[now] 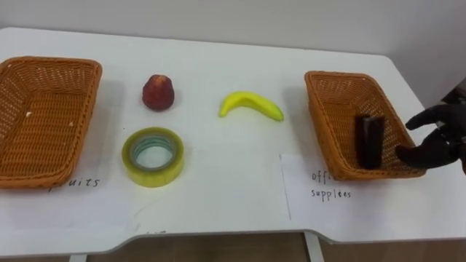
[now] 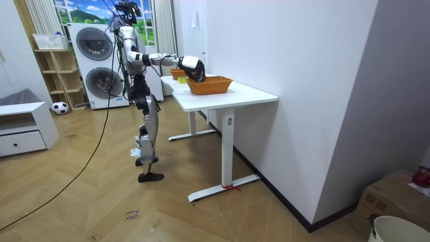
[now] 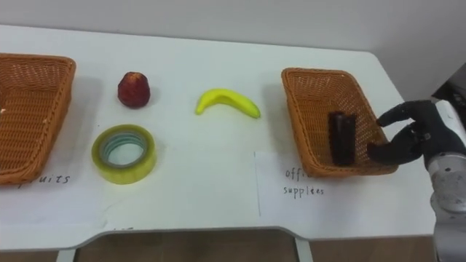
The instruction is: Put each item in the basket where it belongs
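A dark stapler-like object [image 1: 369,141] lies in the right wicker basket [image 1: 331,109], above a paper label for office supplies [image 1: 331,185]. My right hand [image 1: 437,138] hovers nearly closed just right of that basket's near corner, holding nothing. On the white table [image 1: 240,196] lie a yellow banana [image 1: 251,105], a red apple [image 1: 158,92] and a roll of yellow tape [image 1: 153,156]. The left basket [image 1: 44,120], by the fruits label, holds nothing that I can see. In the room view the right hand [image 2: 191,64] reaches out over the table.
The table's front edge [image 1: 218,234] runs close below the labels. A white wall stands behind the table. In the room view I stand at the table's long front side, with washing machines [image 2: 94,64] behind me and wooden floor around.
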Controlling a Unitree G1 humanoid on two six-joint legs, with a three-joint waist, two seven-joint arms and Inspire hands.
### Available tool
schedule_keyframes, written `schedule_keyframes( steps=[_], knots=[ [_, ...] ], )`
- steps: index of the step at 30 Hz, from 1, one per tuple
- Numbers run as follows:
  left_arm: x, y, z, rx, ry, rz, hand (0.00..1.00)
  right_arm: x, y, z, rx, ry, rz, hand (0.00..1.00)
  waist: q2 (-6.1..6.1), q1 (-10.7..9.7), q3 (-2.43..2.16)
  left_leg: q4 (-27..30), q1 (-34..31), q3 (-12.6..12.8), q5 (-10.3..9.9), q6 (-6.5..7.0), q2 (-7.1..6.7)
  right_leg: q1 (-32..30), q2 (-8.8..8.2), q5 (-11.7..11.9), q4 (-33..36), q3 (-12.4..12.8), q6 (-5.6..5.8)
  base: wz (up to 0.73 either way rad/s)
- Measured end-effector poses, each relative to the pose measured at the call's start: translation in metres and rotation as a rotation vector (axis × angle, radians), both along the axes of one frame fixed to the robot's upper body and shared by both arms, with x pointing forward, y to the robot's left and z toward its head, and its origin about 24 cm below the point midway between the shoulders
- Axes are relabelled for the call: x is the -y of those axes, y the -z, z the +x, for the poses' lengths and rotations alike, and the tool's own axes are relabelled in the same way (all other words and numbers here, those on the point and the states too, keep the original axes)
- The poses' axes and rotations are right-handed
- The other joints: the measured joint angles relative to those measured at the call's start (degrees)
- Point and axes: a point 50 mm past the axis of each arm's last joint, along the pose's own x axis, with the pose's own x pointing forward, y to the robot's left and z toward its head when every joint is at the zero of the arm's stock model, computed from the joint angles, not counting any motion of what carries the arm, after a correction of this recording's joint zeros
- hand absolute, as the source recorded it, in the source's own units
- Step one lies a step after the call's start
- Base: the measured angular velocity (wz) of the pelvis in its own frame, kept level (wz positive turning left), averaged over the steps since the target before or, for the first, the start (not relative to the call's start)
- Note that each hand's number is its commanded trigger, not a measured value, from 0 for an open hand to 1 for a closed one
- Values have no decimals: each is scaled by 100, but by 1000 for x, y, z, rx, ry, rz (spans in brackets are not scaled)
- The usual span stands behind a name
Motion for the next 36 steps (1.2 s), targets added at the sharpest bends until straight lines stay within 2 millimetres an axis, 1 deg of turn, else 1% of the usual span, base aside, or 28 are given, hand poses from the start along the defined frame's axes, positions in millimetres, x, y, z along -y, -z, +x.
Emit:
schedule_keyframes(
  steps=[5,9,14,24,26,28,32,34,36],
  knots=[
    [0,0,-4,-8,-4,0,0,0,0,0,-3,-1,-10,0,25,84,18,-29,36,1,0,0,0,1,0,0,-6,-10,0,0],
    [0,0,-4,-8,-5,0,0,0,0,0,-7,-4,-24,0,69,120,45,-36,33,-2,0,0,1,-2,0,0,-14,-20,0,0],
    [0,0,-7,-12,-11,-2,0,-1,0,0,-12,-7,-33,0,85,120,38,-36,31,-7,0,0,1,-4,0,0,-16,-21,1,0],
    [0,0,-6,-6,-21,-14,0,-3,-2,1,-4,-15,-35,0,43,116,6,-25,44,-11,0,0,1,2,-2,0,-1,-6,0,0],
    [1,1,-5,-5,-15,-15,0,-6,-6,3,10,-32,-42,0,37,115,6,-19,45,-5,0,0,1,7,-1,0,-1,-7,0,0],
    [1,1,-5,-10,-9,-13,0,-15,-14,4,48,-71,-48,0,23,116,14,-19,45,-1,0,0,2,25,0,0,-2,-11,0,0],
    [1,0,-2,-1,-7,-9,0,-24,-25,7,111,-115,-38,0,-18,117,19,-21,58,-5,0,0,2,57,-1,0,-14,-16,0,0],
    [1,0,-1,3,-5,-8,0,-30,-36,8,158,-140,-49,0,-24,123,21,-37,94,-6,0,0,2,81,2,0,-13,-19,1,0],
    [1,0,0,2,-3,-7,0,-32,-42,9,182,-153,-58,0,-21,138,23,-56,132,-6,-1,0,6,106,6,0,-12,-20,1,0]
  ],
)
